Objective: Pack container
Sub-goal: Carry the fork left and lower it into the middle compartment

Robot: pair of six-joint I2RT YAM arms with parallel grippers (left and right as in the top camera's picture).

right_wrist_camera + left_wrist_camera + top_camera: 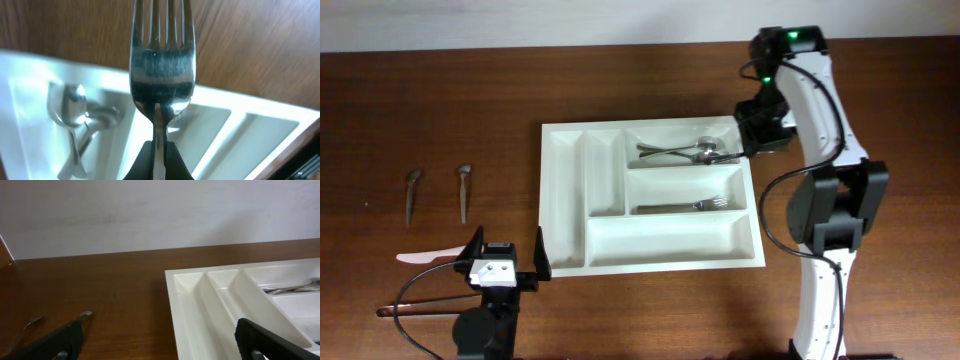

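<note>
Overhead view: a white tray (548, 200) with five compartments sits on a brown counter (620, 80). The right tool (742, 152) is at the tray's top right compartment, where a small heap of cutlery (685, 150) lies. A lone fork (685, 207) lies in the compartment below it. The left tool (508, 240) rests wide open by the tray's lower left corner. Left of the tray, well apart from it, lie two metal utensils (413, 190) (464, 190) and a white plastic one (420, 257).

Left wrist view: the left tool (160, 345) stands spread and empty, with the tray (172, 280) to the right.

Right wrist view: the right tool (159, 167) is clamped on the handle of a held fork (161, 65), tines pointing away, above the tray (260, 107). Spoons (72, 110) lie in the compartment below.
</note>
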